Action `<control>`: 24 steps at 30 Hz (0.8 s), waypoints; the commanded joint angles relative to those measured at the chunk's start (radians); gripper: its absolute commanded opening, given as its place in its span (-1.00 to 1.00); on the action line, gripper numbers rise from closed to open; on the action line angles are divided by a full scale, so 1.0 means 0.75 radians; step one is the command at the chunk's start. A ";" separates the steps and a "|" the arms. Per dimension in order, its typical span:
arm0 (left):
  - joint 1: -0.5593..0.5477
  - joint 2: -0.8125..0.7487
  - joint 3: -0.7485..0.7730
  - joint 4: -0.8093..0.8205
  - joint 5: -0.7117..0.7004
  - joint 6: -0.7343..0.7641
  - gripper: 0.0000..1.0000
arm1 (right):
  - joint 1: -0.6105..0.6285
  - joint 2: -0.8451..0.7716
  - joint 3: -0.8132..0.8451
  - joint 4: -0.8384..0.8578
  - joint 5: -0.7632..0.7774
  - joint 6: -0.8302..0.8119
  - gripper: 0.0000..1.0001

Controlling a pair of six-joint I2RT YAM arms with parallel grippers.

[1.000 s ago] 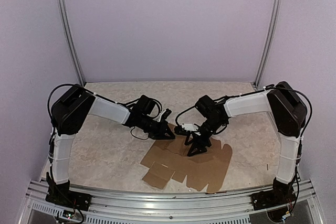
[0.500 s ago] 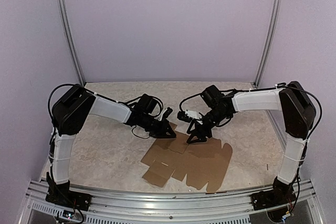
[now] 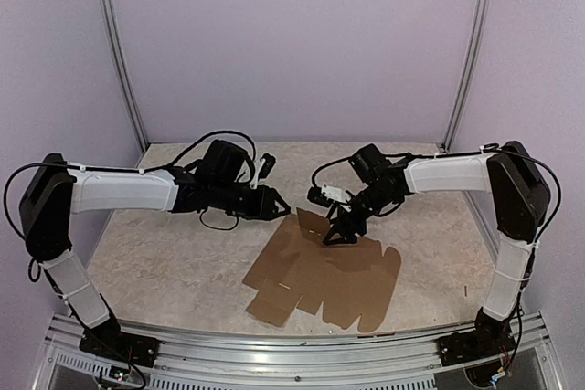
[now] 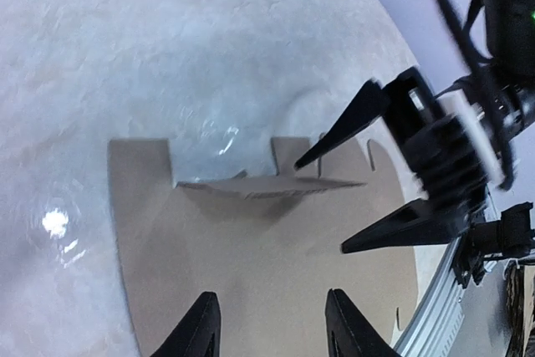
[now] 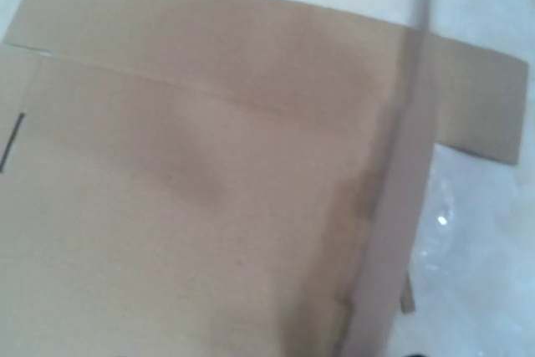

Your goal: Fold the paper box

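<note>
Cardboard folding is at an early step: the paper box lies mostly flat as a die-cut sheet on the table, with one far-edge flap raised. The next move probably calls for creasing that flap fully upright while one tool pins the adjoining panel, so the sheet does not slide.

Left tool: fingers spread, gripping nothing, positioned just left of the raised flap and clear of the sheet.

Right tool: fingers spread, tips on either side of the raised flap, at its right end. Contact with the cardboard cannot be confirmed.
</note>
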 commanded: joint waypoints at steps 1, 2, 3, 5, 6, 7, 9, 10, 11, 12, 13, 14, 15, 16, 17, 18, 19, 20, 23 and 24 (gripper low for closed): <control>-0.042 -0.046 -0.260 -0.118 -0.144 -0.134 -0.15 | 0.001 -0.060 -0.036 -0.010 -0.062 -0.043 0.58; -0.057 -0.065 -0.299 -0.118 -0.160 -0.160 -0.15 | 0.011 -0.079 -0.038 -0.014 -0.037 -0.050 0.61; -0.075 -0.088 -0.334 -0.120 -0.178 -0.186 -0.15 | 0.023 -0.097 -0.043 -0.003 0.002 -0.042 0.62; -0.112 -0.135 -0.391 -0.125 -0.210 -0.242 -0.14 | 0.053 -0.121 -0.051 0.058 0.129 0.025 0.62; -0.131 -0.156 -0.410 -0.128 -0.220 -0.267 -0.14 | 0.061 -0.121 -0.043 0.086 0.186 0.074 0.59; -0.148 -0.172 -0.424 -0.147 -0.234 -0.298 -0.14 | 0.064 -0.111 -0.029 0.107 0.230 0.115 0.52; -0.190 -0.220 -0.442 -0.187 -0.285 -0.355 -0.14 | 0.064 -0.081 0.012 0.123 0.277 0.183 0.38; -0.212 -0.239 -0.453 -0.203 -0.306 -0.384 -0.14 | 0.064 -0.064 0.028 0.127 0.295 0.204 0.28; -0.235 -0.270 -0.466 -0.212 -0.322 -0.408 -0.14 | 0.064 -0.042 0.038 0.134 0.314 0.226 0.20; -0.254 -0.288 -0.478 -0.223 -0.338 -0.432 -0.14 | 0.064 -0.024 0.049 0.143 0.335 0.241 0.10; -0.272 -0.311 -0.490 -0.235 -0.353 -0.451 -0.13 | 0.064 -0.009 0.060 0.148 0.350 0.250 -0.03; -0.284 -0.335 -0.500 -0.248 -0.367 -0.478 -0.12 | 0.063 0.007 0.072 0.147 0.375 0.262 -0.14; -0.292 -0.346 -0.506 -0.257 -0.373 -0.507 -0.12 | 0.062 0.018 0.087 0.139 0.397 0.276 -0.27; -0.297 -0.360 -0.524 -0.259 -0.374 -0.535 -0.12 | 0.056 0.021 0.097 0.135 0.405 0.293 -0.39; -0.308 -0.369 -0.539 -0.259 -0.379 -0.584 -0.11 | 0.047 0.017 0.101 0.139 0.408 0.311 -0.51; -0.318 -0.387 -0.556 -0.253 -0.394 -0.623 -0.10 | 0.033 0.003 0.098 0.150 0.404 0.336 -0.63; -0.331 -0.398 -0.576 -0.247 -0.408 -0.665 -0.09 | 0.014 -0.016 0.091 0.162 0.395 0.362 -0.72; -0.341 -0.413 -0.598 -0.236 -0.450 -0.715 -0.07 | -0.004 -0.036 0.084 0.172 0.387 0.394 -0.77; -0.357 -0.457 -0.678 -0.146 -0.517 -0.868 -0.03 | -0.070 -0.091 0.050 0.196 0.367 0.467 -0.99; -0.361 -0.473 -0.713 -0.105 -0.539 -0.925 -0.01 | -0.094 -0.111 0.026 0.214 0.359 0.496 -1.00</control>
